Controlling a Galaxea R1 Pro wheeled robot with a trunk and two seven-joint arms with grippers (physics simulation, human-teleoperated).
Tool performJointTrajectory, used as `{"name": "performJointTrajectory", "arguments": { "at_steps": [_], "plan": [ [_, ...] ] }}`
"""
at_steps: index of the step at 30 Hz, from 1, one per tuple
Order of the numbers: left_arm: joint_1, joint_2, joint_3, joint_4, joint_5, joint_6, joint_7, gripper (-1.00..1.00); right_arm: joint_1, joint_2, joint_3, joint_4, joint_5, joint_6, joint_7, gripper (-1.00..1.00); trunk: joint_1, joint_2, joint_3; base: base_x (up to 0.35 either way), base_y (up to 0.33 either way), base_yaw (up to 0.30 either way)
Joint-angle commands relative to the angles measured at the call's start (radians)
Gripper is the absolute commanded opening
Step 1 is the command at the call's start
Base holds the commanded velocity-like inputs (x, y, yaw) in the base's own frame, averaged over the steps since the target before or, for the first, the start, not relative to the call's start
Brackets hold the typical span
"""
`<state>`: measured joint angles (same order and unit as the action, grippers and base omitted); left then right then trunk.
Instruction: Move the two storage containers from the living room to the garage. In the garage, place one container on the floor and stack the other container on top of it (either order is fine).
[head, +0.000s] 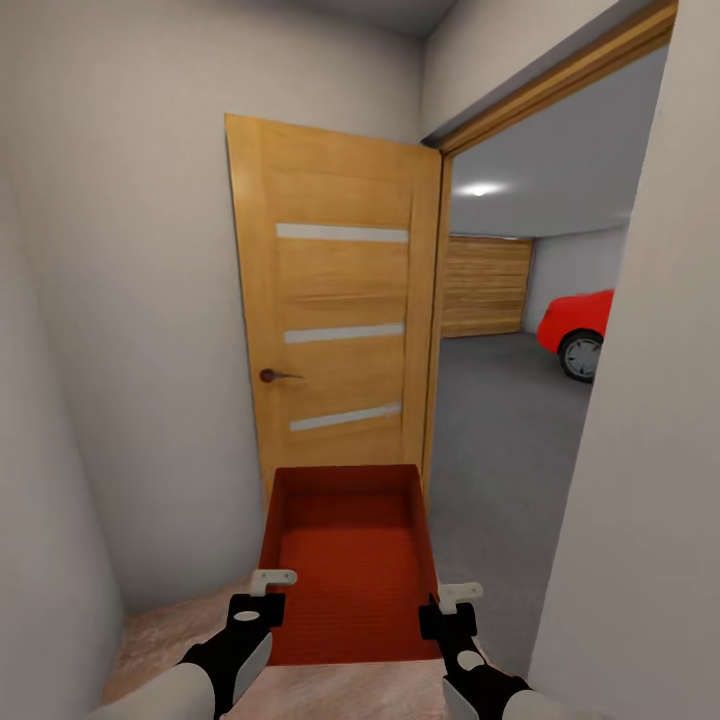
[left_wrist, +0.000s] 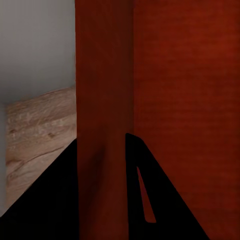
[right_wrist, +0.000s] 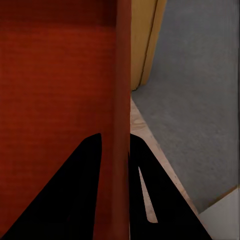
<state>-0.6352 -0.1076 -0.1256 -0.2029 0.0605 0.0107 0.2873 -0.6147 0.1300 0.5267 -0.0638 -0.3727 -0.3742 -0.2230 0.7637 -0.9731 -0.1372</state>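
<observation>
Carrying one storage container (head: 348, 560) at the open wood door (head: 335, 300), left gripper (head: 262, 597) and right gripper (head: 450, 608) each clamped on a side wall. Garage floor (head: 500, 440) and red car (head: 578, 325) just ahead. Nothing placed yet; setting down and stacking remain.

An orange-red, open-top storage container (head: 350, 560) sits level at lower centre of the head view, its long axis pointing toward the wooden door. Beyond the doorway, at right centre, lies the garage's dark grey floor (head: 500, 450).
</observation>
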Motion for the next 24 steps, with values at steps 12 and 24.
{"name": "performJointTrajectory", "arguments": {
  "at_steps": [12, 24],
  "plan": [
    [-0.001, -0.004, 0.027, -0.012, 0.056, 0.003, -0.005, -1.00, 0.000, -0.001, 0.015, 0.001, -0.003, 0.000, 0.010, -1.00, 0.001, -0.001, -0.002, 0.301, 0.169, -0.269],
    [-0.001, -0.004, 0.027, -0.012, 0.056, 0.003, -0.005, -1.00, 0.000, -0.001, 0.014, 0.001, -0.003, 0.000, 0.010, -1.00, 0.001, -0.001, -0.002, 0.294, 0.188, -0.277]
  ]
}}
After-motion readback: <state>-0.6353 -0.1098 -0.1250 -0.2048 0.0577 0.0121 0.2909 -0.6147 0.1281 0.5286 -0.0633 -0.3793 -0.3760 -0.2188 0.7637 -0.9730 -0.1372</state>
